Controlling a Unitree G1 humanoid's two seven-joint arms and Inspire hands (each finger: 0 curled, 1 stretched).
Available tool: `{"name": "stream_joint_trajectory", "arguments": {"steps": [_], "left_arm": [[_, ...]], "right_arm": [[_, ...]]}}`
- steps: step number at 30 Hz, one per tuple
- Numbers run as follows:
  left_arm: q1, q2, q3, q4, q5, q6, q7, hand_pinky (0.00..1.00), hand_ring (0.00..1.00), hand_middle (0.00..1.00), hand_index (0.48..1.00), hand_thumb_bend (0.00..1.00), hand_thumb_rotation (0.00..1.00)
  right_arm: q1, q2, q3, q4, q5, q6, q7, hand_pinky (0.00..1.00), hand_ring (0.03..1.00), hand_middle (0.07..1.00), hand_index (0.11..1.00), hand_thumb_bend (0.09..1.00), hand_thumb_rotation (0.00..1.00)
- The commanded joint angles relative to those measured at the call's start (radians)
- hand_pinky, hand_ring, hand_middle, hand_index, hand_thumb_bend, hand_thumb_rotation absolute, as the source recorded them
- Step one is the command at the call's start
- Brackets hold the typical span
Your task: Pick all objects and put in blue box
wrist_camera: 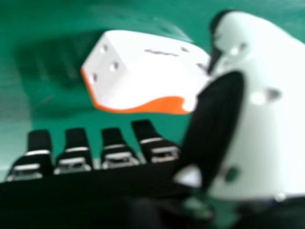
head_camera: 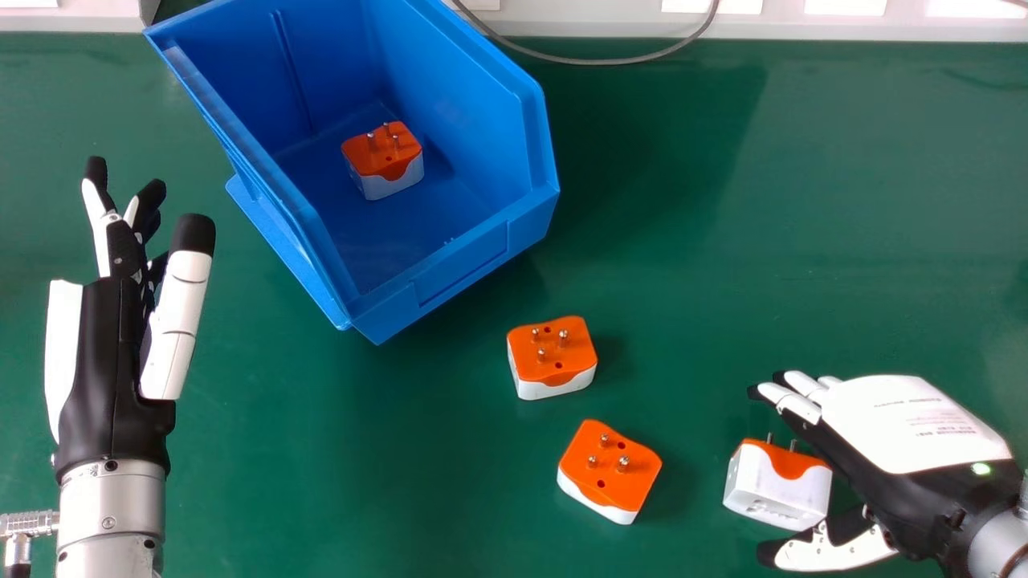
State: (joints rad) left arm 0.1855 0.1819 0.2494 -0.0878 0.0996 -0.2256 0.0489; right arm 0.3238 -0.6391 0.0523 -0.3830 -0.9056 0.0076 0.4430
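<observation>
Black and white, the robot's right hand (head_camera: 907, 425) spreads wide at the lower right of the frame, fingers fairly straight and thumb held well away from them. In the gap between lies a white and orange plug (head_camera: 775, 490), its white side showing, an orange strip along its upper edge and metal pins poking up; whether the thumb touches it cannot be told. In the right hand view, the thumb overlaps one end of that plug, while green table shows between it and the fingertips.

Just left of it, at the lower centre, sits a second plug (head_camera: 610, 470), pins up, and above that, near the middle, a third plug (head_camera: 552, 353), also pins up. A blue box (head_camera: 462, 273) stands at the upper left of centre on the green table (head_camera: 843, 209), with a fourth plug (head_camera: 382, 160) on its floor, pins up. A grey cable (head_camera: 594, 61) loops beside it at the top. Far left, the left hand (head_camera: 116, 353) is open, fingers toward the top.
</observation>
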Motion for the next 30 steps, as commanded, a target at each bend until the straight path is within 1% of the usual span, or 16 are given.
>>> {"name": "stream_joint_trajectory", "arguments": {"steps": [1,4,9,14,16,24,30], "left_arm": [[0.003,0.016,0.010,-0.028,-0.004,0.005,-0.001,0.89,0.97,0.96,0.963,0.74,1.00],[0.001,0.016,0.012,-0.033,-0.005,0.013,-0.004,0.89,0.97,0.96,0.963,0.74,1.00],[-0.001,0.015,0.012,-0.037,-0.007,0.023,-0.007,0.89,0.97,0.97,0.965,0.74,1.00],[0.001,0.013,0.010,-0.057,-0.004,0.041,-0.008,0.89,0.97,0.97,0.970,0.73,1.00],[0.000,0.012,0.009,-0.061,-0.004,0.046,-0.007,0.89,0.97,0.97,0.971,0.73,1.00],[-0.005,0.015,0.008,-0.057,-0.004,0.050,-0.009,0.89,0.97,0.97,0.973,0.72,1.00],[-0.010,0.020,0.011,-0.054,-0.005,0.055,-0.011,0.89,0.97,0.97,0.980,0.69,1.00]], "right_arm": [[-0.013,-0.019,-0.002,-0.020,0.001,-0.009,-0.004,0.88,0.920,0.936,0.905,0.367,0.36],[-0.017,-0.020,0.003,-0.016,-0.001,-0.009,-0.001,0.87,0.914,0.932,0.900,0.364,0.35],[-0.029,-0.027,0.014,-0.013,-0.012,-0.006,0.009,0.86,0.911,0.927,0.895,0.353,0.35],[-0.055,-0.019,0.035,0.003,-0.026,0.015,0.022,0.84,0.890,0.906,0.874,0.348,0.35],[-0.061,-0.019,0.041,0.003,-0.029,0.023,0.026,0.83,0.885,0.902,0.870,0.348,0.35],[-0.092,-0.013,0.081,0.035,-0.068,0.047,0.021,0.83,0.884,0.901,0.866,0.349,0.35],[-0.107,-0.019,0.099,0.052,-0.083,0.052,0.017,0.82,0.879,0.895,0.863,0.351,0.35]]}}
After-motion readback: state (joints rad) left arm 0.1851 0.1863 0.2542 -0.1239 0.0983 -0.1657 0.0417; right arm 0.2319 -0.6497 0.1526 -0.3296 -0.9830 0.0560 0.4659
